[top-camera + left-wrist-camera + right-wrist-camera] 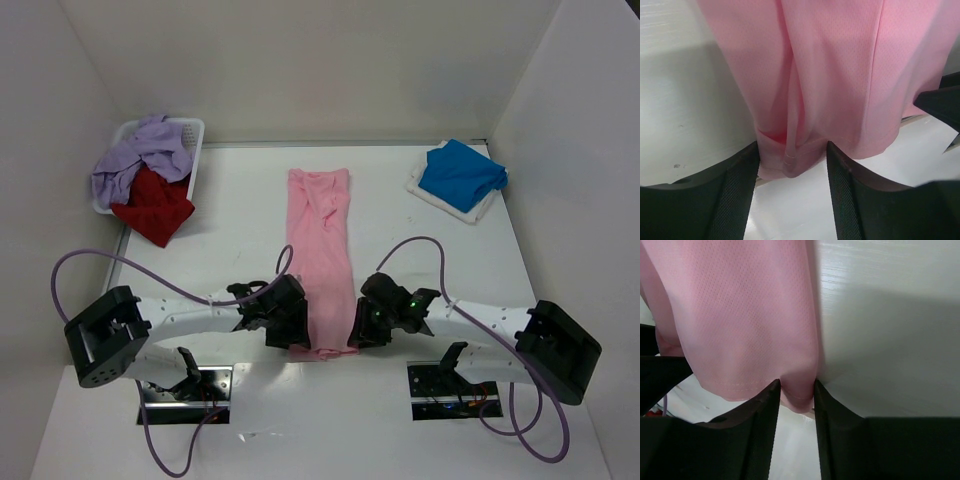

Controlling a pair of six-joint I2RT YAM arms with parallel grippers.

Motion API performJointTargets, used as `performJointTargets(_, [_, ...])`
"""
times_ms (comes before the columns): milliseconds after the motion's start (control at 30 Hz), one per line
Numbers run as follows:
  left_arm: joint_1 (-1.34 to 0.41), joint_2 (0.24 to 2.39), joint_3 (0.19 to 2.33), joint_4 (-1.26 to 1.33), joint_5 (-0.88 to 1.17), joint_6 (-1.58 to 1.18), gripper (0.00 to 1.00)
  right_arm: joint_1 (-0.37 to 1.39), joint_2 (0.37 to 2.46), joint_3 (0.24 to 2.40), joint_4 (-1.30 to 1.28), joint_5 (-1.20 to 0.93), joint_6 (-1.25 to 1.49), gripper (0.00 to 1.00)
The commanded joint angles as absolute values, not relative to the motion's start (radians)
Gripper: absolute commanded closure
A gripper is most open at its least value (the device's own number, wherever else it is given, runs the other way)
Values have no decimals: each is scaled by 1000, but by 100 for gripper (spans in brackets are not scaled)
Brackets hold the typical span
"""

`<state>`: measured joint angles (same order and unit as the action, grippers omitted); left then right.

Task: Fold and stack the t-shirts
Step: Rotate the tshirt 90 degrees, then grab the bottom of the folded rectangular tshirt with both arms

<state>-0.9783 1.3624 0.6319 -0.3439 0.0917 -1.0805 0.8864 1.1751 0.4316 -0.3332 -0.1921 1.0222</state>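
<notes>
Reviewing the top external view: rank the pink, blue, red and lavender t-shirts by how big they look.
1. pink t-shirt, a long flat strip.
2. lavender t-shirt, crumpled.
3. blue t-shirt and red t-shirt: about alike. The red one is bunched and partly covered by the lavender one, so I won't rank them.

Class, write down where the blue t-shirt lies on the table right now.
In the top view, the blue t-shirt lies folded at the far right corner of the table, on a white cloth, well right of the pink t-shirt.
</notes>
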Motion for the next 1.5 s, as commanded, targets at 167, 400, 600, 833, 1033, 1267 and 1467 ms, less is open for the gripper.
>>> performJointTargets(167, [-994,1405,621,-327,104,-1112,61,896,1210,449,-295,-166,1019,90])
performJointTargets(400, [-1005,1387,630,-353,114,-1121,100,896,1157,483,-337,-143,1019,100])
performJointTargets(600, [-1005,1283,756,-471,65,-1082,100,896,1120,592,-411,-77,1000,100])
performJointTargets(833, [-937,1261,887,-529,8,-965,100,827,1147,742,-419,-32,922,100])
performJointTargets(1033, [-705,1262,936,-518,29,-818,100,674,1252,871,-410,-6,802,100])
performJointTargets(1267, [-545,1463,1057,-428,143,-674,100,546,1429,1024,-374,-40,686,100])
performJointTargets(1467, [-470,1638,1204,-428,173,-605,100,479,1569,1147,-316,-89,655,100])
